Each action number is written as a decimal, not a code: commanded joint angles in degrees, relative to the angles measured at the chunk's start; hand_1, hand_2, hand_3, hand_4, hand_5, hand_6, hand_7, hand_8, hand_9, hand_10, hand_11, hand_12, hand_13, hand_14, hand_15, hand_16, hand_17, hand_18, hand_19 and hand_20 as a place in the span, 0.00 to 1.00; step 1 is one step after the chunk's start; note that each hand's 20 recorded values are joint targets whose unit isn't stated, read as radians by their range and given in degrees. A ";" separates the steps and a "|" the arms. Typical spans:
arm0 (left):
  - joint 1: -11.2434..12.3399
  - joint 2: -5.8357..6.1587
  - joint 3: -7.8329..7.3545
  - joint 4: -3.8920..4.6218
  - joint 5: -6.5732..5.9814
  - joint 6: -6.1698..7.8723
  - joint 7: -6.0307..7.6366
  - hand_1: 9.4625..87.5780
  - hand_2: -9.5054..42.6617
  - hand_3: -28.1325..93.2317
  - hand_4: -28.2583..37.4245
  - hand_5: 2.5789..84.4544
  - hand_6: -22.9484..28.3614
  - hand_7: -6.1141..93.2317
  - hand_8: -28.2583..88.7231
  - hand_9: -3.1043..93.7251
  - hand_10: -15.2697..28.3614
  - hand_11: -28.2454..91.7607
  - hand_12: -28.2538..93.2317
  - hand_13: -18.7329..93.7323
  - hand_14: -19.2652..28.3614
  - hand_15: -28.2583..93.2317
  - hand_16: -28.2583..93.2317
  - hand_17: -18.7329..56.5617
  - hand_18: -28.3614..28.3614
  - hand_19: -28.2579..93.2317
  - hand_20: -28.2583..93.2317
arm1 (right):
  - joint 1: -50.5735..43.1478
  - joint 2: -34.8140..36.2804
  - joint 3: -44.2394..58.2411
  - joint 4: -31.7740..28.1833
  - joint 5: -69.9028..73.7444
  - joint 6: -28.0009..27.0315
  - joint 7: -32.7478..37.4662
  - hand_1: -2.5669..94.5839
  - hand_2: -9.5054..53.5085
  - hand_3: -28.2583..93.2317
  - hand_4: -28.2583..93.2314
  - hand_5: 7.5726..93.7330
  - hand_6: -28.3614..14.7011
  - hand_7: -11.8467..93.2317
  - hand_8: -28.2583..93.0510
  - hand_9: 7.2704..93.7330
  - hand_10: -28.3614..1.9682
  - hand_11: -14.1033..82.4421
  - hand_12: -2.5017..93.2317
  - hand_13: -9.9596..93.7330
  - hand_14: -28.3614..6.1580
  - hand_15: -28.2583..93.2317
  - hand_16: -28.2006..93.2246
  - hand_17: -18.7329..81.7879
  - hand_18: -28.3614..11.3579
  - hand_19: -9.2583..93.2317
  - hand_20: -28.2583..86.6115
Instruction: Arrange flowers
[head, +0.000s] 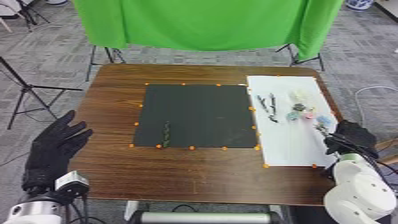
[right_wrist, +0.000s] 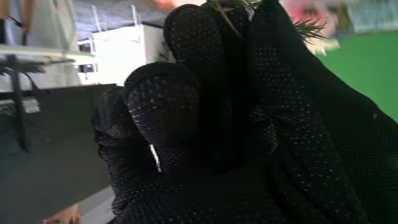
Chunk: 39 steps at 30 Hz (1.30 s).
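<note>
At the right edge of the table, my right hand (head: 355, 136) is beside a white sheet (head: 289, 145), with a thin greyish sprig (head: 322, 128) at its fingertips. In the right wrist view, my right hand (right_wrist: 200, 125) pinches a thin stem (right_wrist: 233, 22), and spiky green leaves (right_wrist: 309, 30) stick out past the fingers. On the sheet lie a pale flower (head: 300, 95), a pink flower (head: 309, 115), a teal flower (head: 293, 116), a blue flower (head: 325, 121) and dark stems (head: 273, 105). One green stem (head: 166, 135) lies on the black mat (head: 200, 112). My left hand (head: 58, 146) is open left of the table.
Small orange markers (head: 192, 148) line the mat and the sheet on the brown table (head: 195, 175). A green cloth (head: 209, 25) hangs behind the far edge. Tripod stands (head: 28, 87) are on the floor at the left.
</note>
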 joint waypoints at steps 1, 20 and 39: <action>0.96 1.32 -0.86 -0.10 -0.66 0.86 1.10 0.20 0.29 0.90 0.11 0.39 0.62 0.21 0.15 0.38 0.81 0.47 0.31 0.39 0.96 0.63 0.16 0.14 0.91 0.73 0.19 | 8.78 -0.02 -2.39 -3.94 -1.13 -0.34 -1.46 0.55 0.00 0.91 0.00 0.92 0.58 0.33 0.32 0.94 0.50 0.52 0.28 0.88 0.56 0.83 0.36 0.63 0.05 1.00 0.63; 0.18 0.73 -1.69 -0.56 0.52 0.02 -2.23 0.20 0.29 0.90 0.10 0.39 0.62 0.21 0.15 0.38 0.81 0.46 0.31 0.39 0.96 0.63 0.15 0.14 0.91 0.73 0.19 | 48.02 -23.91 -37.12 4.48 3.46 -8.15 -7.99 0.55 0.00 0.93 0.00 0.93 0.58 0.33 0.34 0.95 0.48 0.53 0.28 0.89 0.55 0.84 0.37 0.64 0.04 1.00 0.68; -4.31 0.68 -0.16 1.20 1.13 -2.57 -3.96 0.20 0.29 0.90 0.10 0.39 0.62 0.21 0.15 0.38 0.81 0.47 0.31 0.39 0.96 0.63 0.15 0.14 0.91 0.73 0.19 | 48.93 -36.31 -45.24 15.44 4.21 -13.81 -7.37 0.54 0.00 0.93 0.00 0.94 0.58 0.33 0.33 0.94 0.48 0.53 0.28 0.88 0.53 0.84 0.37 0.63 0.03 1.00 0.69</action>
